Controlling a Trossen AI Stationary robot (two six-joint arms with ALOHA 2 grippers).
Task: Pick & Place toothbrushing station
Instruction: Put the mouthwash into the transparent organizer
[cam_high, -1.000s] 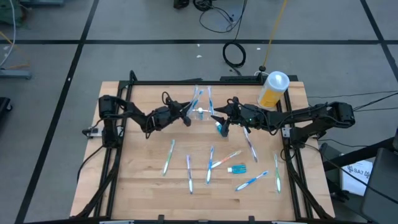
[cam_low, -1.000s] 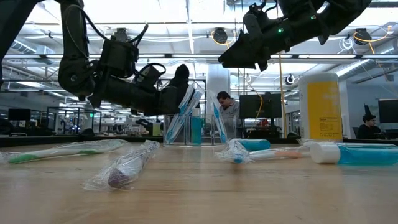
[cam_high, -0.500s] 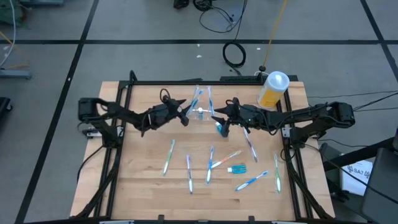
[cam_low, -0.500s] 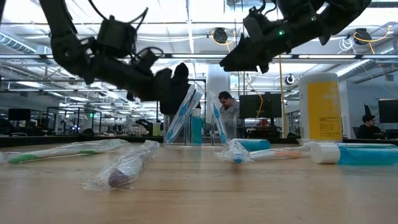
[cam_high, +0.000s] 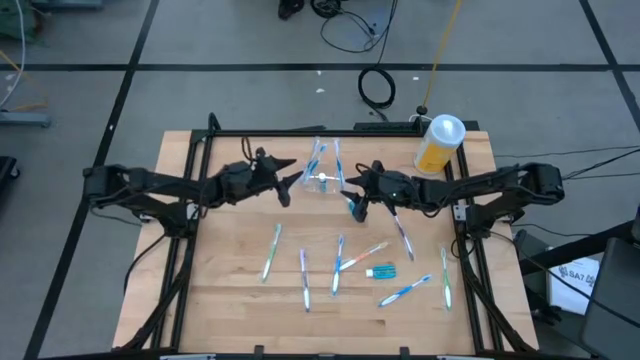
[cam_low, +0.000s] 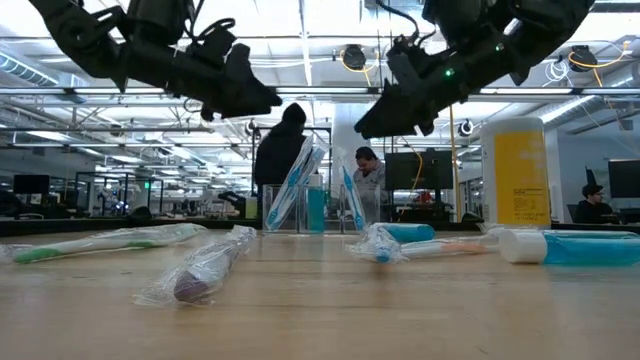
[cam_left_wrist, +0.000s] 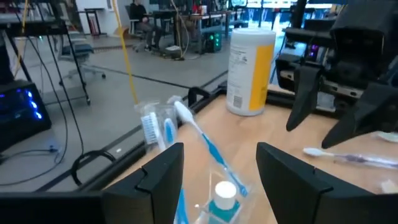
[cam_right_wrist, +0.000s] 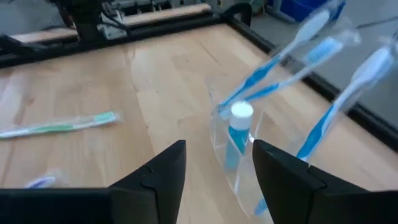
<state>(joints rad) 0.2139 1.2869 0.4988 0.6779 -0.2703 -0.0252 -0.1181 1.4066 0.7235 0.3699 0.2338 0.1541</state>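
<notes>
Small clear plastic cup (cam_high: 322, 182) upright on the wooden tabletop (cam_high: 230, 280) between both pincers, toothbrushes and teal tube inside, left pincer (cam_high: 285, 184) spread wide and empty beside it, right pincer (cam_high: 352, 199) likewise parted, gripping nothing

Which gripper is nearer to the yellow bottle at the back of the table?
Right. The right gripper hangs beside the clear cup, on the same side as the yellow bottle. The left gripper is on the cup's far side, farther from the bottle.
</notes>
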